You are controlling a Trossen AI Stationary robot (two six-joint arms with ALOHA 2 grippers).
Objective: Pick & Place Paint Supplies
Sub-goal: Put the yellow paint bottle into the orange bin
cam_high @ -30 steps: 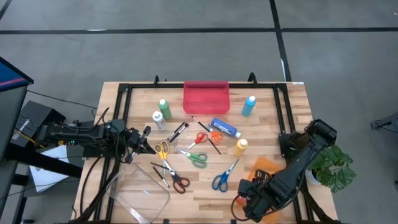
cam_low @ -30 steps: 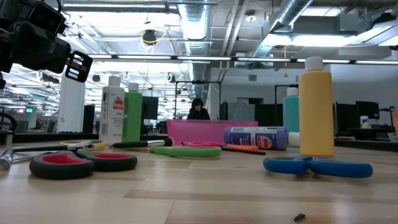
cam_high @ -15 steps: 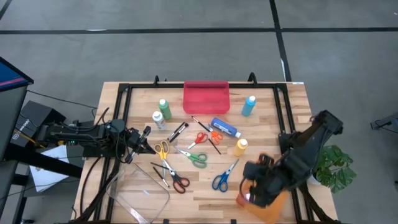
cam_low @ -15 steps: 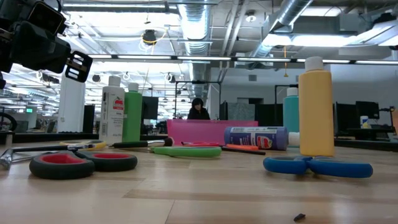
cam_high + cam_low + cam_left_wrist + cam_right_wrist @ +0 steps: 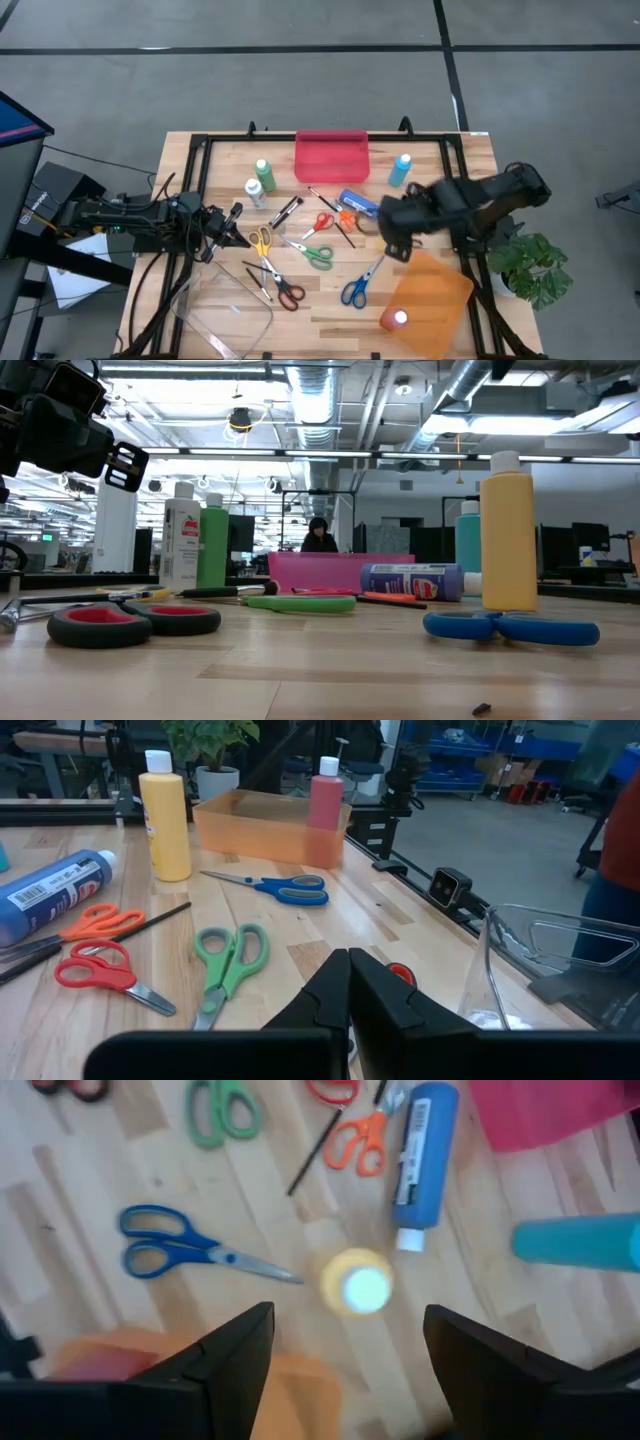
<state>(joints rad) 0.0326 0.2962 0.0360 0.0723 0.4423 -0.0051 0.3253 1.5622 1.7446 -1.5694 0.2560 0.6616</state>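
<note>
Right gripper (image 5: 345,1342) hangs over the table with fingers spread wide, nothing between them. Yellow bottle (image 5: 356,1283) stands upright almost directly below it, white cap up. Blue bottle (image 5: 420,1165) lies on its side just beyond, blue scissors (image 5: 175,1255) off to one side. Orange tray (image 5: 435,300) sits toward the table's near edge, a red bottle (image 5: 397,320) upright inside it. Left gripper (image 5: 350,982) is closed and empty at the table's left side, yellow scissors (image 5: 226,958) just ahead of its tips.
</note>
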